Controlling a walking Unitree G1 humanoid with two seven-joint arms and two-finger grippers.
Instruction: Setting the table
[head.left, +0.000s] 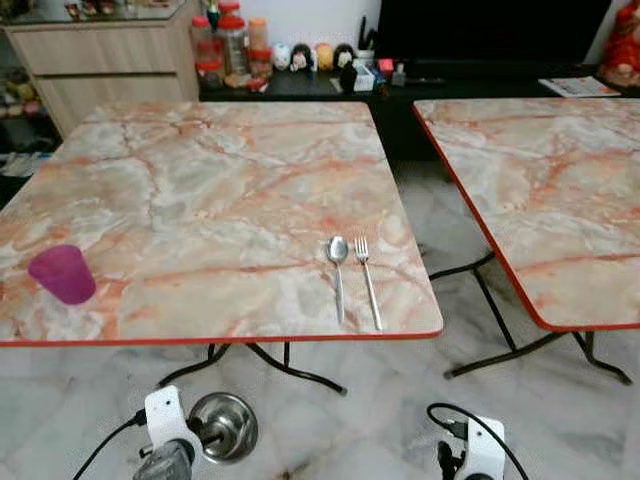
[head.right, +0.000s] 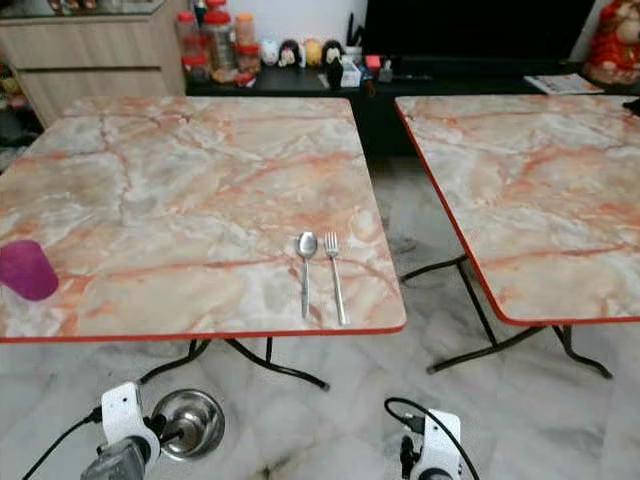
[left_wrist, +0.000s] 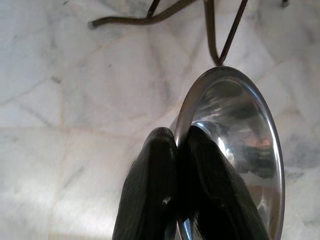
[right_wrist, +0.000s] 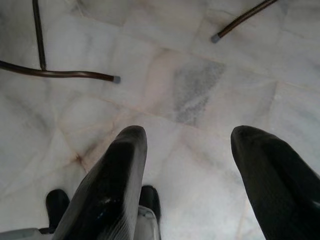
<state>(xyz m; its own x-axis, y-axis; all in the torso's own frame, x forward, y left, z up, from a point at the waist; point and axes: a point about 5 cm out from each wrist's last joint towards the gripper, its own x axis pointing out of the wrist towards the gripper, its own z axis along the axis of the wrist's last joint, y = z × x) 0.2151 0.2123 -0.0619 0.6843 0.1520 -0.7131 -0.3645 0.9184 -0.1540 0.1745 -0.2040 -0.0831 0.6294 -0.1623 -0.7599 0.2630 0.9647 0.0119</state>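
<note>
Bowl (head.left: 223, 427): round, polished steel, mirror-bright inside, nothing in it that can be seen; held high over the floor, in front of the near edge of the bench (head.left: 200, 190); left gripper (left_wrist: 177, 150) has its fingers (left_wrist: 150, 195) pinched together on the rim, one inside, one outside.
Cup (head.left: 63, 273): purple, translucent plastic, on the bench near its left front corner; contents cannot be told.
Spoon (head.left: 337, 273) and fork (head.left: 367, 281): plain metal, lying side by side just apart, handles toward the near edge, spoon left of fork.
Right gripper (right_wrist: 187, 175): high over the floor, fingers spread wide, holding nothing.
Bench: square, pink-and-grey marble pattern, red edge, dark bent-tube legs; second bench (head.left: 540, 190) alike, to the right.
Floor (head.left: 400, 400): pale veined marble tiles.
Behind: wooden cabinet (head.left: 100, 60); jars (head.left: 230, 45) and small figurines (head.left: 310, 55) on a dark shelf.
</note>
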